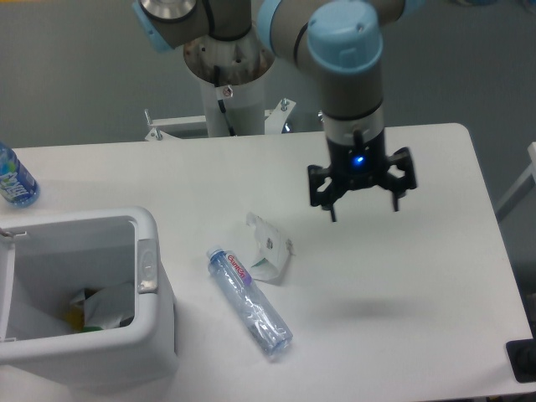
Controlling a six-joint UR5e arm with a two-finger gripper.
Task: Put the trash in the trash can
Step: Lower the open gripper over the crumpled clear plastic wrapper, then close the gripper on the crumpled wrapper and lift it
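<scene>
Nearest me, the white boxy plastic trash can (155, 335) sits at the table's front left corner, lid open, with some crumpled scraps lying at the bottom. Just right of it, a clear plastic bottle with a red-and-white label (249, 302) lies on its side on the white table (435, 276), cap pointing toward the back. Touching its upper end is a small crumpled white paper scrap with green print (270, 246). Farther back and to the right, the black two-finger gripper (363, 205) hangs above the table with fingers spread apart, holding nothing. At the far left edge stands an upright blue-labelled bottle (13, 177).
</scene>
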